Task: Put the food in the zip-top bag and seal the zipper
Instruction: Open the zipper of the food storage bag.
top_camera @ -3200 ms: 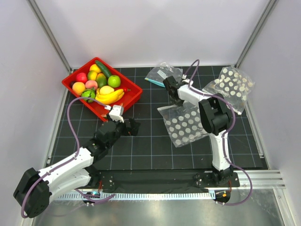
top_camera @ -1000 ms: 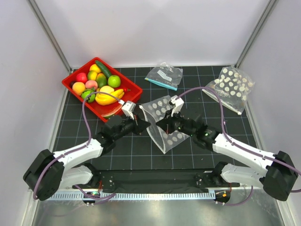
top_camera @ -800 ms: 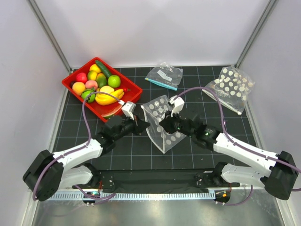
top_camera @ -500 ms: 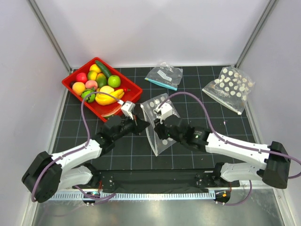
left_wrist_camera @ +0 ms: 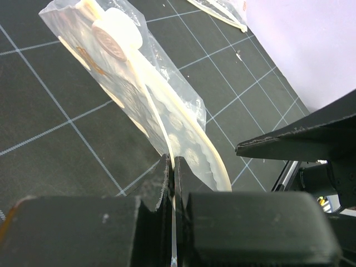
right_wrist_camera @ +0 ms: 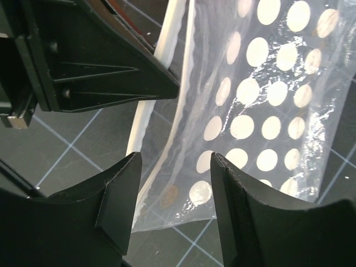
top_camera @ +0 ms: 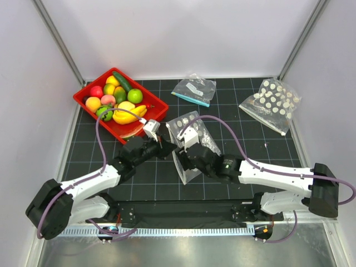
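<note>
Early stage: left pincer (left_wrist_camera: 170,162) clamps the zipper (left_wrist_camera: 211,158) of the zip-top bag (top_camera: 188,121), right pincer (right_wrist_camera: 175,159) gapes, food (top_camera: 119,100) unbagged upper left.

The clear, floppy plastic zip-top bag (top_camera: 188,123) printed with white polka dots stands on edge near the table centre, crumpled, its length running 12 to 6 o'clock. The zipper (left_wrist_camera: 192,147), a narrow whitish ridged strip along the rim, faces 9 o'clock and is pinched between the closed fingers of the left gripper (left_wrist_camera: 171,164). The food (top_camera: 118,101), glossy toy bananas, green round fruits, and red, orange and yellow pieces, lies heaped in a red tray (top_camera: 150,92) at 10 o'clock, close beside the bag.
</note>
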`<state>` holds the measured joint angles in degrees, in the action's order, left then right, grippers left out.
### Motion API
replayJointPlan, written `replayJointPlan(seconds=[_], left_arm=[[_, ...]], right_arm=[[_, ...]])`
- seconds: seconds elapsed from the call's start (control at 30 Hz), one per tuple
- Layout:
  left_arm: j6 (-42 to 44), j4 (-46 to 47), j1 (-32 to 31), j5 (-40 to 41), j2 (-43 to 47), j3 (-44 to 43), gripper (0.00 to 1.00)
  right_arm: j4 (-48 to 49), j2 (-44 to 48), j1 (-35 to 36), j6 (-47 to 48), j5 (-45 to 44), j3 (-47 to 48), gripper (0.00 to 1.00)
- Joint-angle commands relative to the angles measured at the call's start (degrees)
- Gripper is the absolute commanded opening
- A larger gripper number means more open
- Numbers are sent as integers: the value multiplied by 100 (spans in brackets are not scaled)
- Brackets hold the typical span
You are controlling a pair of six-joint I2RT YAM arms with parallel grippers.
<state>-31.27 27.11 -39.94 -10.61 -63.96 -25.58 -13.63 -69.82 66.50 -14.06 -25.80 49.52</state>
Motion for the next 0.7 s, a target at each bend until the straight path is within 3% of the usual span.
replayJointPlan(seconds=[0.0,0.13,0.37,0.47,0.63,0.67], left_arm=[[86,145,13,-81,174,-61,0],[94,145,4,-90,218,-52,0],[94,145,13,-108,200,-61,0],[121,136,13,-99,174,-69,0],[138,-57,13,15,-19,-192,0],[147,-92,13,-2,-63,-227,0]], right_arm=[[194,-162,100,35,-687,304,59],[141,-356,100,-17,-1118,374,50],[10,-831,100,-96,-1357,629,46],[-183,-972,100,-201,-1663,770,32],[-403,-823,109,-237,-2007,849,25],[-456,-753,100,-220,-2077,893,17]])
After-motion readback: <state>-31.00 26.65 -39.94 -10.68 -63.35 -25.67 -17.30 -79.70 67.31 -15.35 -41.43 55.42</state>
